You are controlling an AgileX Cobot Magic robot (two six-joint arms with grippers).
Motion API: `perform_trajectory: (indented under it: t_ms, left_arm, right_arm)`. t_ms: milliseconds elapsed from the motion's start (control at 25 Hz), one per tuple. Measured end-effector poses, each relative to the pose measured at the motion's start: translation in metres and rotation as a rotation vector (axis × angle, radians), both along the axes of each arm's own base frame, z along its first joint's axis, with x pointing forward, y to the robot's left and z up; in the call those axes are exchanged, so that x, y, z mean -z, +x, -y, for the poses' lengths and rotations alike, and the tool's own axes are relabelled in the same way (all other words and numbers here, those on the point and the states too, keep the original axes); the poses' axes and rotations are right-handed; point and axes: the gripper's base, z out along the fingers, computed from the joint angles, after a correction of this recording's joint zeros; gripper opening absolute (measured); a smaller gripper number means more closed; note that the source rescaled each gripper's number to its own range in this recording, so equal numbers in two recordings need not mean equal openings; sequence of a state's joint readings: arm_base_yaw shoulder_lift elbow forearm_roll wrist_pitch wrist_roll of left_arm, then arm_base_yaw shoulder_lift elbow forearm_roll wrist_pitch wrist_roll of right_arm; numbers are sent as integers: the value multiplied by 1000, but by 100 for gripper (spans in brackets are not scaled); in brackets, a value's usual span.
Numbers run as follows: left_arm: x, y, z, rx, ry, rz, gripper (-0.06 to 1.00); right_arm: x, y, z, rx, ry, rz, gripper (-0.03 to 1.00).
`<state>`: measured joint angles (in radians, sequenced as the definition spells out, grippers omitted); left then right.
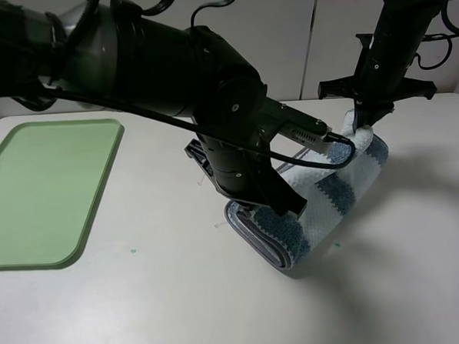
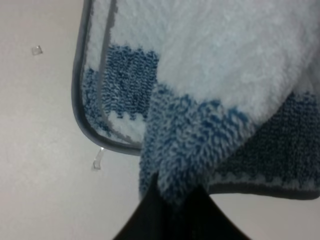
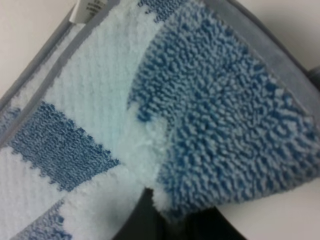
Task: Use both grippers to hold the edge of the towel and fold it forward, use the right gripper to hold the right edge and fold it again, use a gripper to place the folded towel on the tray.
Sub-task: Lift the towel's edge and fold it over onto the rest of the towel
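Note:
The blue-and-white striped towel [image 1: 346,189] lies right of the table's middle, doubled over into a loose roll, with its upper layer held off the table. My left gripper [image 1: 291,206] is shut on the towel's near-left part; in the left wrist view its black fingers [image 2: 150,210] pinch a bunched blue stripe of the towel [image 2: 215,65] near the grey hem [image 2: 77,100]. My right gripper [image 1: 358,123] is shut on the far-right corner, and the right wrist view shows the towel [image 3: 225,115] pinched between its tips [image 3: 170,217]. The light-green tray [image 1: 46,189] lies at the left with nothing on it.
My bulky left arm [image 1: 170,59] crosses from the upper left over the table's middle. A white label [image 3: 90,7] is sewn on the hem. Small clear scraps [image 2: 97,160] lie on the table beside the towel. Bare white table [image 1: 182,298] stretches between tray and towel.

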<state>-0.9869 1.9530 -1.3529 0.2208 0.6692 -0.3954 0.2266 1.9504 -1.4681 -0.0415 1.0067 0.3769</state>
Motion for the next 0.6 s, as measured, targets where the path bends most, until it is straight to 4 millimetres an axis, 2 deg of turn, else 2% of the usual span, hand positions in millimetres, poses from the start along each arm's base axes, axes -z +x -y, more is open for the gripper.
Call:
perform_trajectory:
  t_ms: [80,120,160,200,240,280,400,600]
  left_arm:
    - [0,0,0,3,3,0,12]
    - [0,0,0,8,8,-1,23]
    - [0,0,-1,12,11,0,37]
    - [0,0,-1,14,14,0,56]
    - [0,0,-1,14,15,-1,73]
    - [0,0,-1,13,16,-1,83]
    - [0,0,-1,16,17,-1,96]
    - [0,0,-1,29,21,1,99]
  right_arm:
    - [0,-1,0,-9,-7,-12,10]
    - [0,-2,1,-13,-14,-23,25]
    - [0,-3,2,-14,-22,-30,48]
    - [0,-3,2,-13,-29,-38,69]
    - [0,-4,3,-9,-32,-41,80]
    - [0,-4,3,-2,-31,-42,88]
    - [0,-3,2,13,-25,-37,97]
    - [0,-3,2,15,-21,-35,100]
